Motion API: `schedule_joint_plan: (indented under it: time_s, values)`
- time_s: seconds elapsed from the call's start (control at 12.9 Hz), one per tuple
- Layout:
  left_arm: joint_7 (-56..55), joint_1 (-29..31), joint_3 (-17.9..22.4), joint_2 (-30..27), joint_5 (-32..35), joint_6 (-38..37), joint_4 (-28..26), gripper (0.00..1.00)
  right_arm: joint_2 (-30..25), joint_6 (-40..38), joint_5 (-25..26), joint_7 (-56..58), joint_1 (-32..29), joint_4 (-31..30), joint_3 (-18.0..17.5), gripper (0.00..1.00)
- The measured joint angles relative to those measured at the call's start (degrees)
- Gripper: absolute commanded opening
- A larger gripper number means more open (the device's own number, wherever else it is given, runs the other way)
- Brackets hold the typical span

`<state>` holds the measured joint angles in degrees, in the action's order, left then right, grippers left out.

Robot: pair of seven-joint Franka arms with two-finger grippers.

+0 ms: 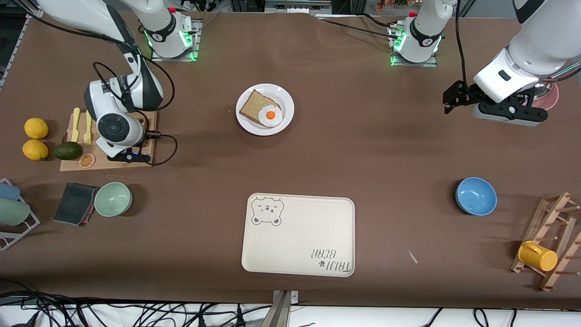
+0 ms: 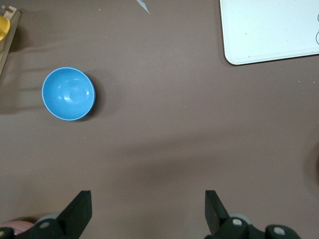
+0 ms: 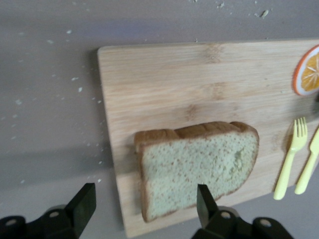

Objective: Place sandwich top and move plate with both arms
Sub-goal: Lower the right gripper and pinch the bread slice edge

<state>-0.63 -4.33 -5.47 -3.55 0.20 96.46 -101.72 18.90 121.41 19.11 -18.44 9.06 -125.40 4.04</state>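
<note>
Right arm: bent down over the cutting board [image 1: 109,159] at its own end of the table, wrist pointing down at a slant.
Right gripper [image 3: 142,211]: fingers spread apart, holding nothing, hovering over the sandwich top [image 3: 197,167].
Sandwich top: flat on the board, light speckled crumb up, near the board's edge; yellow fork [image 3: 290,157] and knife beside it, orange slice [image 3: 309,69] at a corner.
Left arm: raised over bare table toward its own end, forearm angled down.
Left gripper [image 2: 147,211]: fingers wide apart, empty, over bare brown table; blue bowl [image 2: 68,93] nearby, nearer the front cam.
Plate [image 1: 265,109]: mid-table, carrying dark bread slice [image 1: 254,106] w/ fried egg [image 1: 270,115] on top.
Tray [image 1: 298,235]: nearer the front cam than the plate, well apart.
</note>
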Motion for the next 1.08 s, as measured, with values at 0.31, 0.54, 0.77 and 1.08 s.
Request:
schedule_joint_plan:
  time_s: [0.31, 0.54, 0.77, 1.08]
  values:
    - [0.0, 0.0, 0.0, 0.0, 0.0, 0.0, 0.0, 1.0, 2.38, 0.47, 0.0, -0.64, 0.0, 0.0, 0.19, 0.65]
    - [0.0, 0.0, 0.0, 0.0, 0.0, 0.0, 0.0, 1.0, 2.8, 0.47, 0.0, -1.04, 0.0, 0.01, 0.22, 0.51]
    - [0.0, 0.0, 0.0, 0.0, 0.0, 0.0, 0.0, 1.0, 2.87, 0.47, 0.0, -1.12, -0.06, 0.0, 0.25, 0.4]
    - [0.0, 0.0, 0.0, 0.0, 0.0, 0.0, 0.0, 1.0, 3.35, 0.51, 0.0, -1.14, -0.71, 0.01, 0.3, 0.08]
